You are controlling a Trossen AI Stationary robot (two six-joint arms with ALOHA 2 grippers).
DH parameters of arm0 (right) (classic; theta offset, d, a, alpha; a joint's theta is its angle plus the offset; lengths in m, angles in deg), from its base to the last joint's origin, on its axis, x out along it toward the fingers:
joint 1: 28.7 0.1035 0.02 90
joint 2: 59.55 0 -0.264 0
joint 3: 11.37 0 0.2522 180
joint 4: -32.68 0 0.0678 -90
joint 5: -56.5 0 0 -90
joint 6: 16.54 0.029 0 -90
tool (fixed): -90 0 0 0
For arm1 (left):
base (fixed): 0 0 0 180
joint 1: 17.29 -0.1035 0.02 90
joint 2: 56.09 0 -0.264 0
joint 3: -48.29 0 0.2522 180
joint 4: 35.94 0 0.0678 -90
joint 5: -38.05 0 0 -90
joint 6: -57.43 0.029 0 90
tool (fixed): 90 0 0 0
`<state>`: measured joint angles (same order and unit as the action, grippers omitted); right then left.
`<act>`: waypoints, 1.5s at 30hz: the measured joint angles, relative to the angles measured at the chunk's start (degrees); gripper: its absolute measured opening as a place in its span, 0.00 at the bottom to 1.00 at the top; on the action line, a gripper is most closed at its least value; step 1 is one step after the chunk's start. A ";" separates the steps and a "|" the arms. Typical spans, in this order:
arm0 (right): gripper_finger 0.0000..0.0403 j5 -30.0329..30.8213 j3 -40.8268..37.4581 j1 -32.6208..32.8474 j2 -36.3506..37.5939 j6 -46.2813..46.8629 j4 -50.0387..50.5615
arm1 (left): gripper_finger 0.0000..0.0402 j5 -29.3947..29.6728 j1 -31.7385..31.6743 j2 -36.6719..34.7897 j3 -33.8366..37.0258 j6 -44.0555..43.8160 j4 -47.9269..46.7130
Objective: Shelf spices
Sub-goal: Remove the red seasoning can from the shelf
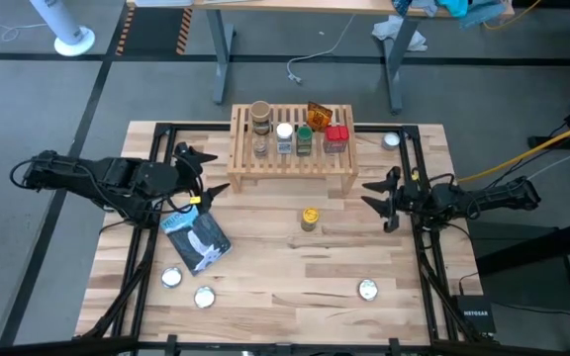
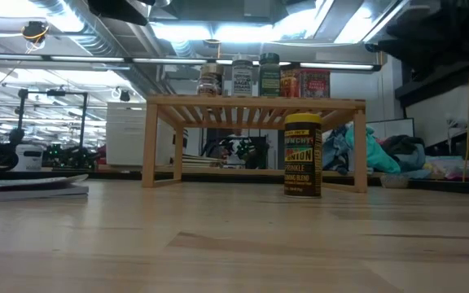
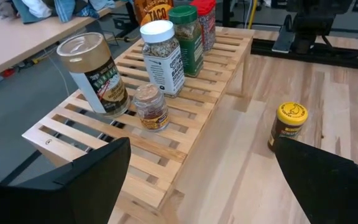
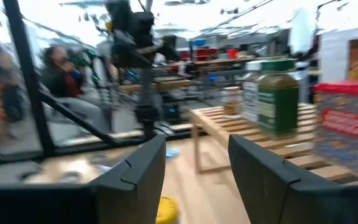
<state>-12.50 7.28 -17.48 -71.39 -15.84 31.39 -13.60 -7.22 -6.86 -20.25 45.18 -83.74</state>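
Note:
The light-wood shelf (image 1: 293, 163) stands on its short legs at the table's far middle. On its slats stand a tan-lid jar (image 1: 260, 115), a small clear jar (image 3: 150, 107), a white-lid jar (image 3: 162, 57), a green-lid jar (image 3: 186, 38) and a red tin (image 1: 336, 137). An orange packet (image 1: 319, 115) sits behind them. A yellow-lid jar (image 1: 310, 219) stands upright on the table in front of the shelf. My left gripper (image 1: 220, 172) is open at the shelf's left end. My right gripper (image 1: 367, 194) is open, right of the yellow-lid jar (image 4: 166, 210).
A dark-and-blue magazine (image 1: 198, 238) lies flat near my left arm. Flat silver discs lie near the front edge (image 1: 171, 278), (image 1: 204, 296), (image 1: 367, 290), and one lies right of the shelf (image 1: 392, 140). Bare tabletop lies between the yellow-lid jar and the front edge.

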 joint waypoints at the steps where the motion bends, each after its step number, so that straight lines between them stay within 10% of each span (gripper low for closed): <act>1: 0.45 1.39 0.00 0.00 -0.53 -1.58 -0.22 | 0.98 0.00 0.00 0.00 0.00 0.02 0.00; 15: 0.45 8.85 15.83 -11.34 -21.09 -18.67 8.67 | 0.98 -0.02 0.00 0.00 0.00 -1.78 0.00; 24: 0.45 1.57 25.59 -21.13 -32.08 -18.78 15.43 | 0.98 -0.04 0.00 0.00 0.00 -2.34 -0.04; 45: 0.45 4.31 26.23 -22.51 -27.75 -15.99 21.20 | 0.98 -0.07 0.00 0.00 0.02 -2.34 -0.07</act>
<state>-8.20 33.51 -39.99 -99.14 -31.83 52.60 -13.67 -7.22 -6.86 -20.23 42.84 -83.81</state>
